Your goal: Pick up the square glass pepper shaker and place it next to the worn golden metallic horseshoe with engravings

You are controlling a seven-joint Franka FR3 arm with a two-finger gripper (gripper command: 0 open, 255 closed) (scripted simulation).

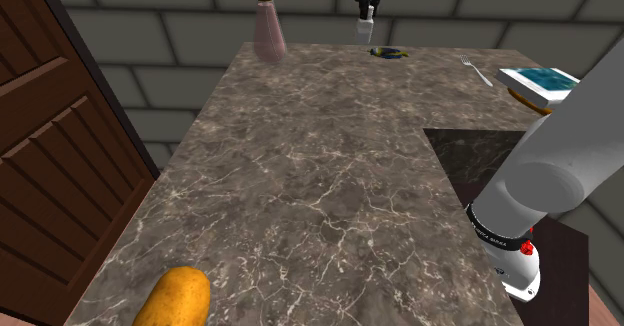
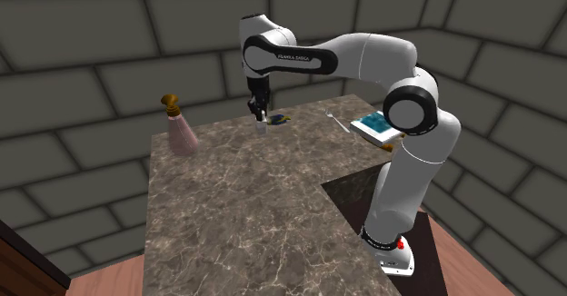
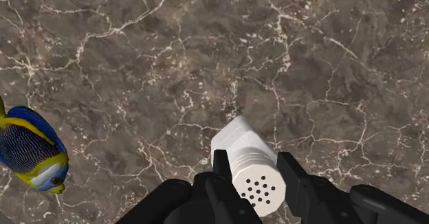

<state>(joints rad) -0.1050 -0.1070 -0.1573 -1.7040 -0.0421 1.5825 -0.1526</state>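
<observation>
Black fingers (image 3: 221, 168) are clasping a white shaker (image 3: 256, 178) from two sides, its perforated cap facing the wrist camera and its squarish body pointing down at the brown, white-veined marble countertop (image 3: 206, 51) beneath the hand. The gripper (image 3: 254, 166) is therefore standing narrow, its jaws pressing on the shaker just under the cap. In the shoulder view the gripper (image 1: 367, 4) is hanging over the counter's (image 1: 320, 174) far edge with the shaker (image 1: 367, 16) showing against the stone-block wall (image 1: 160, 9), apparently clear of the surface. A blue and yellow fish figure (image 3: 31, 150) is lying on the counter near the hand, off to one side and lower than the shaker; it is showing as a small dark patch (image 1: 388, 52) just below the hand in the shoulder view and right beside the shaker (image 2: 263, 120) in the second exterior view (image 2: 280, 118). A pink bottle (image 1: 268, 29) with a brown pump top is standing on the other side of the hand, a little farther off. A fork (image 1: 478, 71) and a teal-topped slab (image 1: 540, 80) are lying beyond the fish, well apart from the hand. A potato (image 1: 175, 299) is lying at the counter's end farthest from the hand, beside a brown panelled door (image 1: 50, 154). The white arm (image 2: 363, 58) is arching over the counter to the gripper (image 2: 261, 111).
</observation>
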